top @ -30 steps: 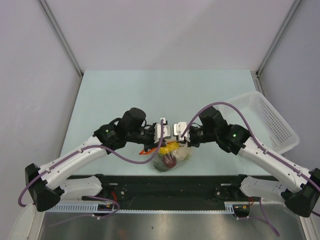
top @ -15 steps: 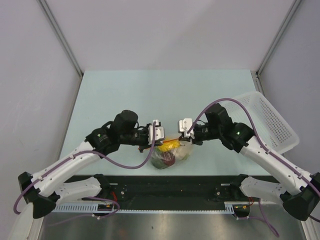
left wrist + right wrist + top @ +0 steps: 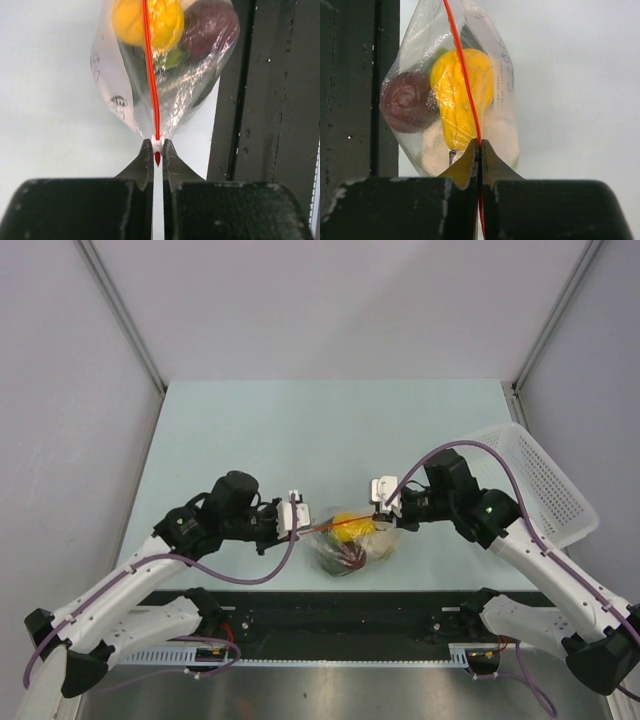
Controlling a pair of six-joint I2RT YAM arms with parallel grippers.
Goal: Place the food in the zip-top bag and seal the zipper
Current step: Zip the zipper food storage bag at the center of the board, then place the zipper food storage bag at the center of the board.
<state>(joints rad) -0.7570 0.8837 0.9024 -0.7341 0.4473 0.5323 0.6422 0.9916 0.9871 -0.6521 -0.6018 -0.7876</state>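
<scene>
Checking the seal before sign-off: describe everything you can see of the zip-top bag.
The zip-top bag is small, clear, crinkly plastic with black print on one side. Its orange-red zipper is stretched into one taut line, the left claw shut on one end and the right claw on the other. Inside show a yellow piece, a dark red piece and a cream piece. It is at the near edge of the table.

You get bright, even overhead light and only faint shadows on the pale table point(image 3: 250, 430). In both wrist views the crinkled zip-top bag point(image 3: 200, 75) glints, and the left one slightly blurs the yellow food point(image 3: 130, 20).
</scene>
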